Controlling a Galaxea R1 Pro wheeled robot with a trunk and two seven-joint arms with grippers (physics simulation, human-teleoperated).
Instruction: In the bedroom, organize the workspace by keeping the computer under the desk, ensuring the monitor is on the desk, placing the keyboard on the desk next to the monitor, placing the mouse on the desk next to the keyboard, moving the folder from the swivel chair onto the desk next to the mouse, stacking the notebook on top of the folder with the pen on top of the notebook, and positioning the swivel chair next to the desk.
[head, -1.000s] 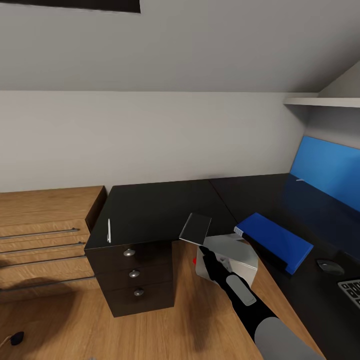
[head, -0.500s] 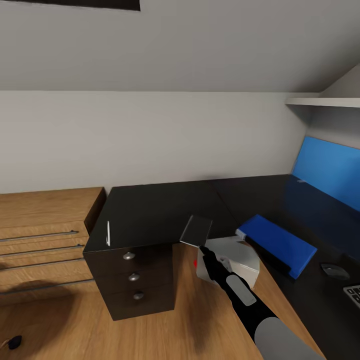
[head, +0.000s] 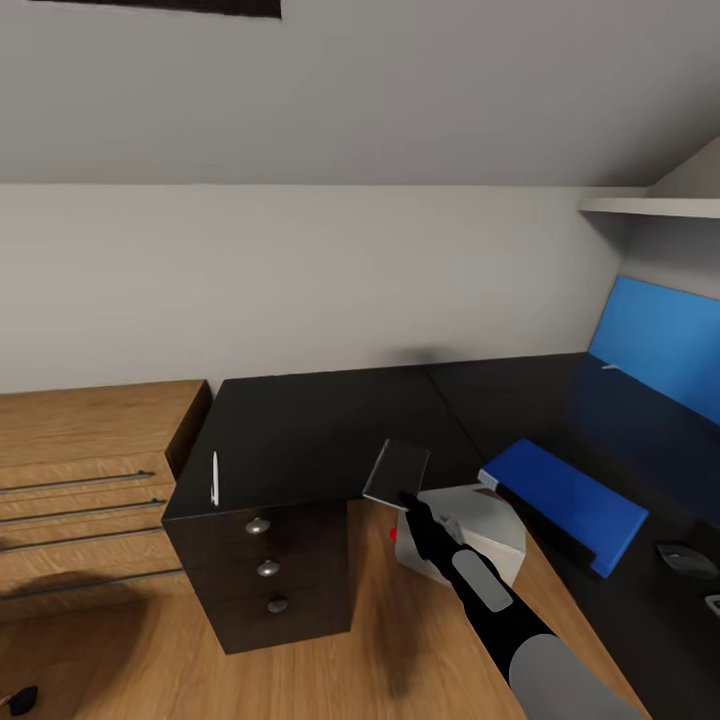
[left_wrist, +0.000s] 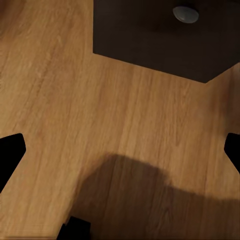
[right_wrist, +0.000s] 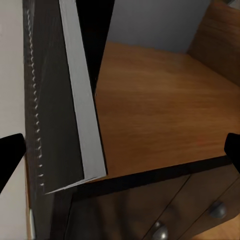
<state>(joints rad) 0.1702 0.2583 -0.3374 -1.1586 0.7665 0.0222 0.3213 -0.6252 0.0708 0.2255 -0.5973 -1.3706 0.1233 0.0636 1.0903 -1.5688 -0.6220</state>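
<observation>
The grey notebook (head: 397, 468) lies at the front edge of the black desk (head: 300, 420), by its inner corner. My right gripper (head: 408, 498) is at the notebook's near edge and open. In the right wrist view the notebook (right_wrist: 65, 100) shows edge-on and close, between widely spread fingertips (right_wrist: 10, 155). The white pen (head: 214, 477) lies on the desk's left end. The blue folder (head: 565, 498) lies on the right wing, with the mouse (head: 685, 558) beyond it. The grey computer (head: 470, 530) stands on the floor below my right arm. My left gripper (left_wrist: 120, 150) hangs open over the floor.
The dark three-drawer unit (head: 265, 570) stands under the desk's left end, and its base (left_wrist: 165, 40) shows in the left wrist view. A wooden drawer cabinet (head: 80, 470) adjoins it on the left. A blue wall panel (head: 660, 340) and a shelf (head: 650, 207) are at right.
The camera has moved, so the desk things sit lower and further right in the picture and the keyboard has almost left it. My right arm keeps its pose at the notebook's edge.
</observation>
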